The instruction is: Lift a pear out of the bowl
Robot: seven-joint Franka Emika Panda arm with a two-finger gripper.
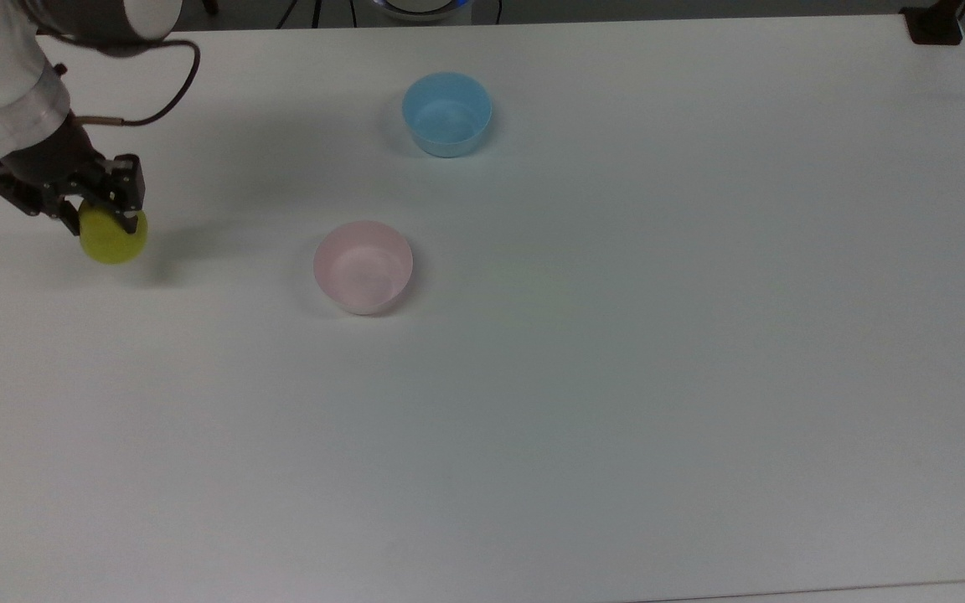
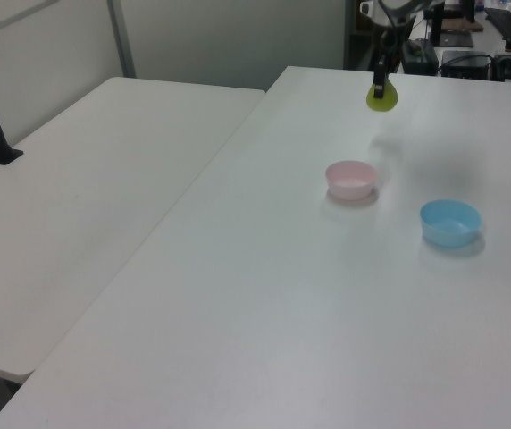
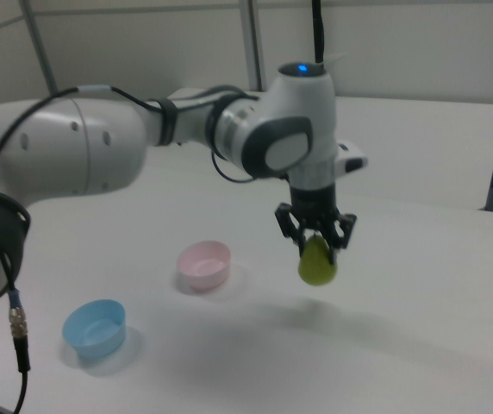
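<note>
We count 1 pear (image 1: 112,237), 2 bowls: 1 pink bowl (image 1: 363,267) and 1 blue bowl (image 1: 446,114), plus 1 gripper (image 1: 97,224), 2 tables.

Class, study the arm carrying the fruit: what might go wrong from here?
1. The small yellow-green pear hangs from the gripper, pinched around its body; it may slip and fall onto the white table.
2. In the top view it is near the picture's left edge, so a dropped pear might roll out of view.
</note>
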